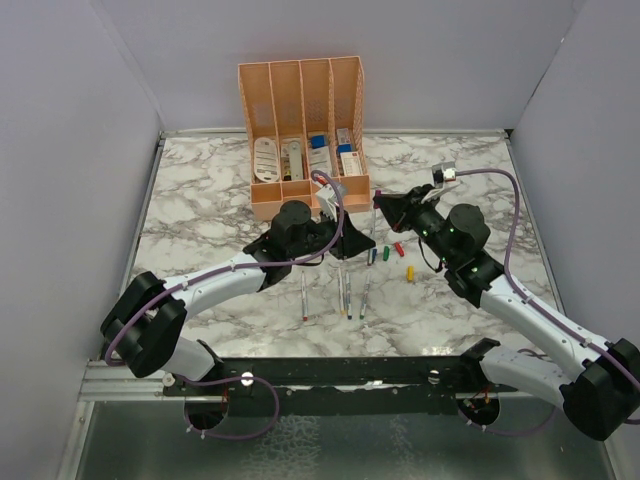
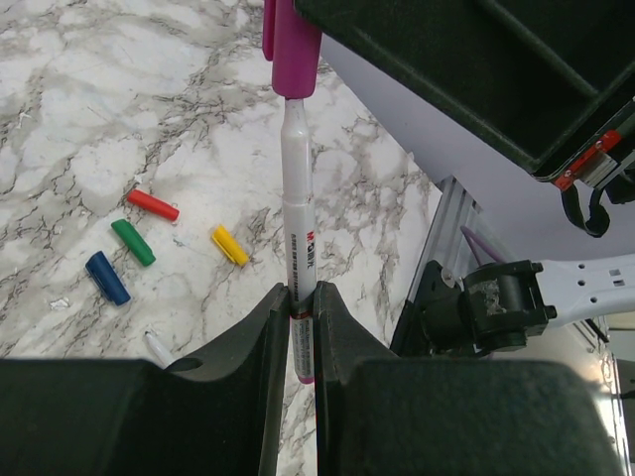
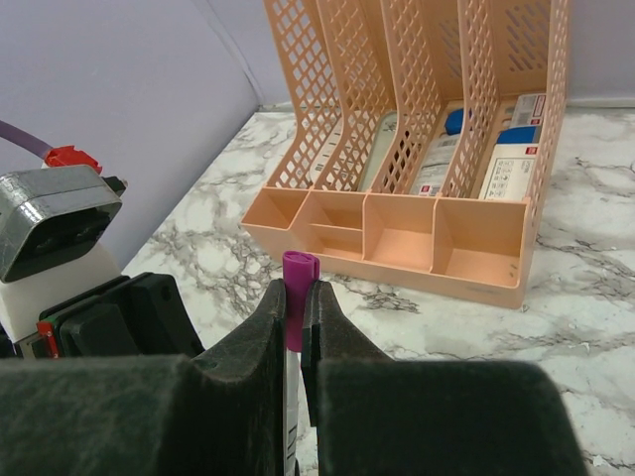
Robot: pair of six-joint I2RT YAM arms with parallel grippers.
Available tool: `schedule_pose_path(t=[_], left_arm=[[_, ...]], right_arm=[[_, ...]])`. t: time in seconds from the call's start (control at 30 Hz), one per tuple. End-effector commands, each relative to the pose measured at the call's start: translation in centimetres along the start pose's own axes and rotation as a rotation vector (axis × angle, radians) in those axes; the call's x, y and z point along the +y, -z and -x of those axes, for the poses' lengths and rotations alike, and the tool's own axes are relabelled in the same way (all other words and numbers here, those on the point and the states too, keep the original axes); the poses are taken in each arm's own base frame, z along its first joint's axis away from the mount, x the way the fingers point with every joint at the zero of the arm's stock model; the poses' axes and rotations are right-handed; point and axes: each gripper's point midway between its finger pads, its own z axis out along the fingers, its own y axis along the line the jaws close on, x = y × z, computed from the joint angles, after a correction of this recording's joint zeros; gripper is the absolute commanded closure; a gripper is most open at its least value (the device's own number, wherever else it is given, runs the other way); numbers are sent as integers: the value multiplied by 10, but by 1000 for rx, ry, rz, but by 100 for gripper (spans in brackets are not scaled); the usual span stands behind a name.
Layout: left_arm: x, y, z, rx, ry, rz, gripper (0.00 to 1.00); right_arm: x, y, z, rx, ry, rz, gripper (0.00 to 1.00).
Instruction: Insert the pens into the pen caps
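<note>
Purple cap (image 2: pixel 291 40) top past the edge (pen (image 2: pixel 299 188) base partly behind left gripper (image 2: pixel 302 297))

pen (image 2: pixel 299 188) barrel: red and grey print, too small to read
boxes (image 3: pixel 511 159) in organiser (image 3: pixel 397 233): labels blurred, unreadable

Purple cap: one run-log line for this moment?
left gripper: shut on pen | right gripper: shut on purple cap | cap over pen end | red cap, green cap, blue cap, yellow cap: loose on table

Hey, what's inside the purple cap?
The pen enters the purple cap from below. Its tip is covered, so how deep it sits can't be seen.
</note>
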Motion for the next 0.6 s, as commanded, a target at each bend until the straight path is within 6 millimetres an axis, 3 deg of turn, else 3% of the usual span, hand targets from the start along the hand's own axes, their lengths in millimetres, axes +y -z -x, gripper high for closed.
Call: schedule_pose_path(t=[0.0, 0.57], left_arm=[[-5, -3, 15, -52, -35, -13, 100], [-4, -6, 22, -72, -36, 1, 100]], right_arm=[[10, 2, 1, 14, -7, 37, 99], [12, 5, -23, 109, -12, 69, 99]])
